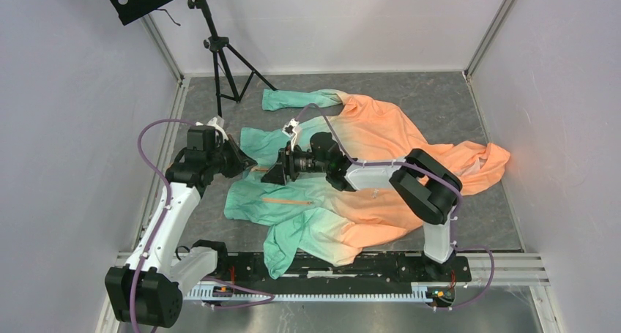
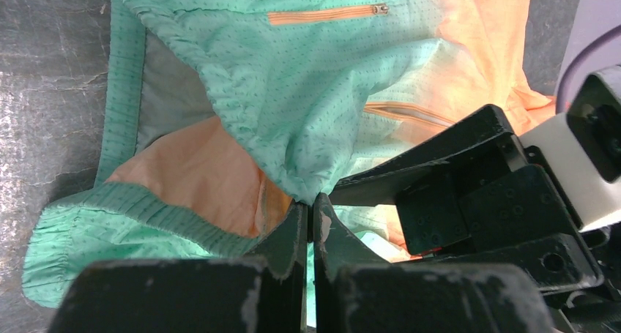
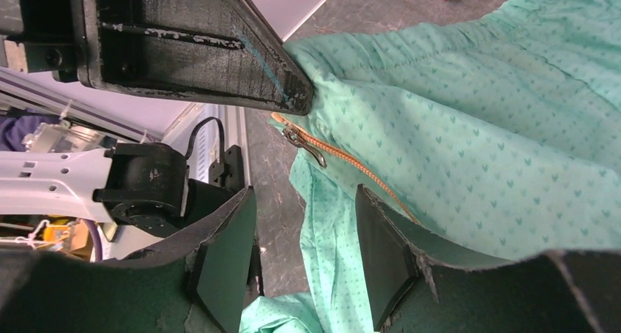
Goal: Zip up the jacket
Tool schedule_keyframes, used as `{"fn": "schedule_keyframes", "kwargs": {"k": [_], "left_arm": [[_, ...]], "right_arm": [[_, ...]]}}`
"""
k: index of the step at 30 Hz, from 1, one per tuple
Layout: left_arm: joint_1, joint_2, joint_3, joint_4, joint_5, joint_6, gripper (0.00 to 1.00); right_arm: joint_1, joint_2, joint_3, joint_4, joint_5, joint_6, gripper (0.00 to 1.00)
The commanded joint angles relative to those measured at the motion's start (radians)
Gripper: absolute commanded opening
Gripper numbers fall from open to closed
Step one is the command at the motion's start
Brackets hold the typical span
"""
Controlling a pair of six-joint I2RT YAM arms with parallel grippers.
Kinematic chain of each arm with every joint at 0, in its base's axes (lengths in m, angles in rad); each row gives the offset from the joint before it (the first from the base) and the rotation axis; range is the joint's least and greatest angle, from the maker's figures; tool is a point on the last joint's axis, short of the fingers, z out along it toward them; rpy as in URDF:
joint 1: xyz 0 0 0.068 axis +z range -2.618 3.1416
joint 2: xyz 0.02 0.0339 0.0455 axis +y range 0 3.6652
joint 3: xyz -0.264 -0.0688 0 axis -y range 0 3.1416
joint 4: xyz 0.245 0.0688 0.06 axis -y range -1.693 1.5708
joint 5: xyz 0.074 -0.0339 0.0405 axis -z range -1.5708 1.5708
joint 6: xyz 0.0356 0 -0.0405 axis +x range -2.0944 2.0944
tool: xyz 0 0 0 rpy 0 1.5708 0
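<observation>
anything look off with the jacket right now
Yes. The jacket lies crumpled and twisted rather than flat, with its front open. One mint sleeve trails down onto the rail at the near edge. The zipper slider sits askew on bunched fabric.

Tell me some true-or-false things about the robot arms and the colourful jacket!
1. The left gripper is pinching the jacket. True.
2. The right gripper is shut tight on the zipper pull. False: its fingers are apart, and the pull lies just ahead of them, not held.
3. The jacket is blue all over. False: it fades from mint green to orange.
4. A black stand is at the far left of the table, behind the jacket. True.
</observation>
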Motion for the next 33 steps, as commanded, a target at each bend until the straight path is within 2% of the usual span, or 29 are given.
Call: {"fn": "schedule_keyframes", "kwargs": {"k": [1,13,21,26,33], "left_arm": [[0.006,-0.002,0.045,0.011,0.034,-0.027,0.02],[0.006,0.000,0.047,0.010,0.042,-0.027,0.02],[0.006,0.002,0.047,0.011,0.042,-0.029,0.02],[0.007,0.004,0.048,0.013,0.045,-0.029,0.02],[0.006,0.000,0.046,0.011,0.044,-0.032,0.02]], "right_arm": [[0.000,0.027,0.048,0.106,-0.042,0.054,0.58],[0.001,0.091,0.120,0.131,-0.064,0.086,0.55],[0.003,0.102,0.134,0.130,-0.071,0.089,0.40],[0.003,0.104,0.136,0.119,-0.053,0.078,0.39],[0.006,0.109,0.154,0.081,-0.024,0.056,0.31]]}}
